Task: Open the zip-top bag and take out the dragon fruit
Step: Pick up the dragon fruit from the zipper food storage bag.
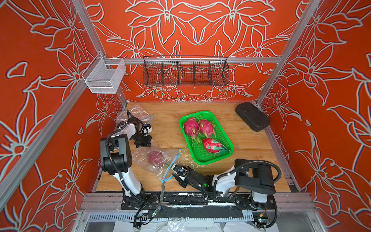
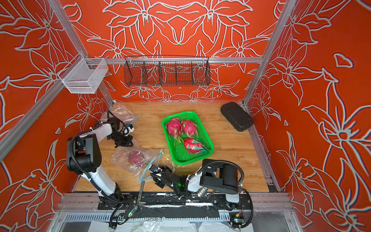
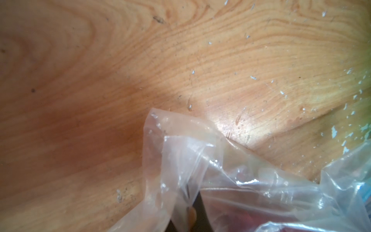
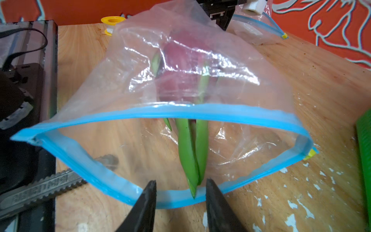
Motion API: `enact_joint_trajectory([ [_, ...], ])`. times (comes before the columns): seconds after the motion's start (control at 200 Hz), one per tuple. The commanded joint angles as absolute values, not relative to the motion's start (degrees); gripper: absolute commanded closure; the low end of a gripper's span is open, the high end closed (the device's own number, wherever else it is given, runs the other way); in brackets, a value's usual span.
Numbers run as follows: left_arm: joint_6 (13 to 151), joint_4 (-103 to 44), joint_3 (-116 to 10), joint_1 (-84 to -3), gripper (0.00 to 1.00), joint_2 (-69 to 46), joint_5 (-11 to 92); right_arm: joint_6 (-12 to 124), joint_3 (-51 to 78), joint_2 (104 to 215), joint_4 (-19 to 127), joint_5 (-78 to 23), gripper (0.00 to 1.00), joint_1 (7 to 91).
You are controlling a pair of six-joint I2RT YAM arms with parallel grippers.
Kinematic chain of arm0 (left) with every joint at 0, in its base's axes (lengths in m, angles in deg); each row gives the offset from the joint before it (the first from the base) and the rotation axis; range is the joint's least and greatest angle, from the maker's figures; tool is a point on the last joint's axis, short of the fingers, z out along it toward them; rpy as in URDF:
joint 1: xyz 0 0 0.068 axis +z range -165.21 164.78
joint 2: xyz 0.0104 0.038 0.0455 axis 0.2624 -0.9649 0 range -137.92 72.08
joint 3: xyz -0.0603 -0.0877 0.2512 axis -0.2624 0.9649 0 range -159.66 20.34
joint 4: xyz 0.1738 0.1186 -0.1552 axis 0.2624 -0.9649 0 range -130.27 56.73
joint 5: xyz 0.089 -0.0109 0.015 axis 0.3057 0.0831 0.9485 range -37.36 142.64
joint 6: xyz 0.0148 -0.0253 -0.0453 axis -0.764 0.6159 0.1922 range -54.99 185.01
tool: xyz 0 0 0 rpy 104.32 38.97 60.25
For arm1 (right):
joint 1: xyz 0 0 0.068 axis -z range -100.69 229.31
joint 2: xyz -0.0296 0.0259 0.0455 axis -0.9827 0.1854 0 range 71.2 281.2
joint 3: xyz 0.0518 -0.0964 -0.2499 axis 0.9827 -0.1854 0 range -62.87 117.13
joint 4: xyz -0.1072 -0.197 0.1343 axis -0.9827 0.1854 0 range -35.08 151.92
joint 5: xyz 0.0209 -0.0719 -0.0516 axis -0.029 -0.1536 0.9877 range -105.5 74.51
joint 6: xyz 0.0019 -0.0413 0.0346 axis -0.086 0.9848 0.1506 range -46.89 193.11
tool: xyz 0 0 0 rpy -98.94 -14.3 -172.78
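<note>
Closest to me, my right gripper [image 4: 180,182] is low over the wooden table [image 1: 251,152]. Its jaws stand apart with nothing pressed between them. The thin tip of a green scale [image 4: 190,152] reaches into the gap, and I cannot tell if it touches either finger. These fingertips are over the near lip of the blue zip rim [image 4: 180,112] of the zip-top bag [image 4: 130,76]. The mouth is wide open, with one lip on the wood and the other arched above it. Deeper inside the bag lies the dragon fruit [image 4: 180,64], dark pink under the wrinkled plastic, with its long green scales pointing toward my right fingers. At the far, closed end of the bag, my left gripper [image 1: 143,144] has its jaws together on a folded corner of the plastic; in the left wrist view the dark fingers [image 3: 198,209] show through the film. To the right of the bag, apart from it, stands the green tray [image 1: 201,155] with three other dragon fruits [image 1: 206,127] in it. Farther back, a second clear bag [image 1: 132,114] lies in the left corner and a black pad [image 1: 252,116] in the right corner.
</note>
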State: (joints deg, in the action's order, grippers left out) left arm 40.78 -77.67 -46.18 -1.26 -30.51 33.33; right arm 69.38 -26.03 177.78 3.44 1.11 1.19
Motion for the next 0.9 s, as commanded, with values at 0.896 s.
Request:
enact_joint_trajectory([
  [0.896,37.88,-77.63,-45.50,-1.15,1.00,-28.96,37.32,63.25,-11.98,183.02,16.77,-5.46,0.85,5.84],
])
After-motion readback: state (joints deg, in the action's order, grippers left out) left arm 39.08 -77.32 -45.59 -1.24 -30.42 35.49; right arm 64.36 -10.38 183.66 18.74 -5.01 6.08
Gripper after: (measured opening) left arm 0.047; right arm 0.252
